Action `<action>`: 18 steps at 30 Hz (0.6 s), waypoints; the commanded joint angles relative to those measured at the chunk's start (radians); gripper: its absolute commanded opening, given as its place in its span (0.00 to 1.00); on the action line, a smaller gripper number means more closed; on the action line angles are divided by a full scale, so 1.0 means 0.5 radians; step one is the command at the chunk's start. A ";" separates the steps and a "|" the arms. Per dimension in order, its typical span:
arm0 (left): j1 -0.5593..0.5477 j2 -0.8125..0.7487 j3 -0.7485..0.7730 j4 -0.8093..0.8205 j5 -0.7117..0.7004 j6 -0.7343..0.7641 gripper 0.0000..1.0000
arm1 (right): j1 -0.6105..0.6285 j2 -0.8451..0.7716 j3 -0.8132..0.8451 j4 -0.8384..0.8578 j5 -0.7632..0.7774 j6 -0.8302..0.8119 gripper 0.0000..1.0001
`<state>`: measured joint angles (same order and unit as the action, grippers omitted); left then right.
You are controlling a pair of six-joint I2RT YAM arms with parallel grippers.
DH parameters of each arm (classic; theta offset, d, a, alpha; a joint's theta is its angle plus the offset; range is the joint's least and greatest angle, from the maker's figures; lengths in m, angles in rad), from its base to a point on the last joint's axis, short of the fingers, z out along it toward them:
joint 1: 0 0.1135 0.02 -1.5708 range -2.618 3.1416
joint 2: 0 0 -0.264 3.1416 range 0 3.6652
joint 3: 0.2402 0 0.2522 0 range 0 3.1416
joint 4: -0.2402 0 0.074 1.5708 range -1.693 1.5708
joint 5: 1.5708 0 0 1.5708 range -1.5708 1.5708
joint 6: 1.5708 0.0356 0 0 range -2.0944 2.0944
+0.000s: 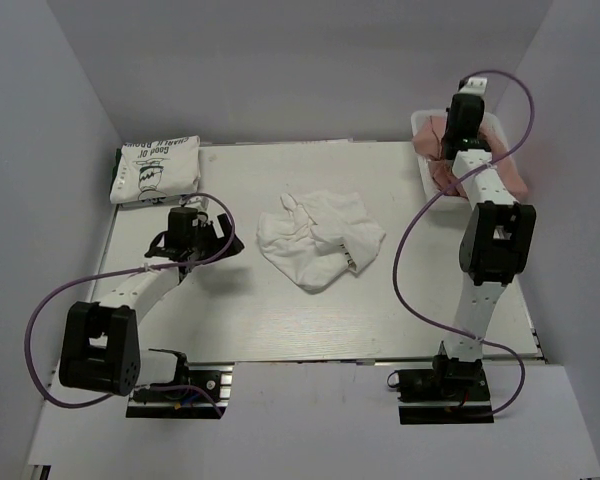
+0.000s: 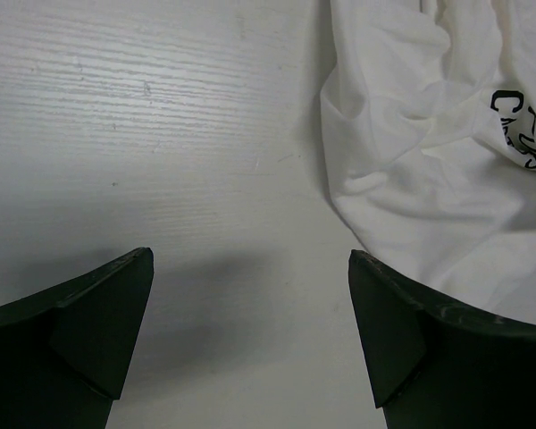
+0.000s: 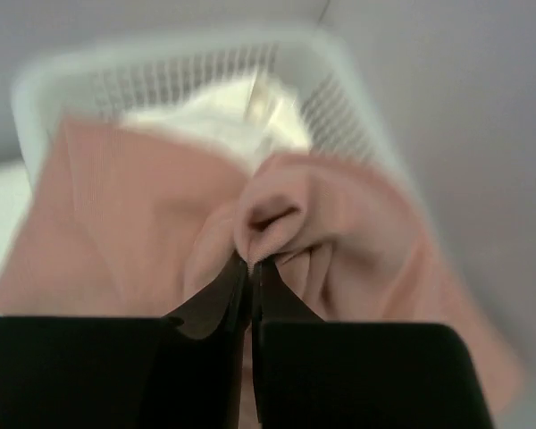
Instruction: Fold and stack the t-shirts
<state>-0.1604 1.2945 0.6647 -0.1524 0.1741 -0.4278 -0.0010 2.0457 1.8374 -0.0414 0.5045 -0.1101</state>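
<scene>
My left pincer (image 2: 250, 313) gapes wide and empty, low over the pale wood-grain worktop (image 2: 161, 134). The crumpled white cotton t-shirt with black lettering (image 2: 429, 179) lies just ahead-right of it; can't tell if they touch. The folded white t-shirt with dark drawing and lettering (image 1: 157, 170) lies flat further beyond, to its left. My right pincer (image 3: 250, 268) is pinched tight on a fold of pink fabric (image 3: 116, 223) in the white slatted plastic basket (image 3: 161, 54), white cloth (image 3: 223, 112) behind.

L arm (image 1: 140, 290) & R arm (image 1: 485, 185): black joint blocks, white links, looping purple cables (image 1: 28, 345); jaws matte dark wedges.
</scene>
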 commanded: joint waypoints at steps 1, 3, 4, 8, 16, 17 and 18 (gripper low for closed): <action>-0.007 0.086 0.118 0.065 0.115 0.024 1.00 | -0.072 -0.048 -0.045 -0.123 -0.328 0.312 0.00; -0.007 0.162 0.183 0.087 0.170 0.003 1.00 | -0.053 -0.106 -0.012 -0.291 -0.331 0.389 0.18; -0.026 0.205 0.229 0.108 0.198 0.003 1.00 | -0.044 -0.209 -0.051 -0.295 -0.428 0.398 0.51; -0.026 0.438 0.354 0.213 0.418 -0.049 1.00 | -0.001 -0.609 -0.407 -0.178 -0.583 0.389 0.90; -0.118 0.905 0.673 0.290 0.609 -0.095 1.00 | 0.593 -1.180 -1.018 -0.199 -0.429 0.469 0.90; -0.118 0.966 0.701 0.289 0.569 -0.095 0.98 | 0.697 -1.183 -1.091 -0.206 -0.487 0.481 0.90; -0.148 0.994 0.726 0.271 0.551 -0.095 0.96 | 0.747 -1.183 -1.110 -0.206 -0.524 0.490 0.90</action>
<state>-0.2050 1.7782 0.9730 -0.0269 0.4225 -0.4694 0.3054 1.4128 1.3540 -0.1349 0.2852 0.0986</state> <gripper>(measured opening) 0.973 0.900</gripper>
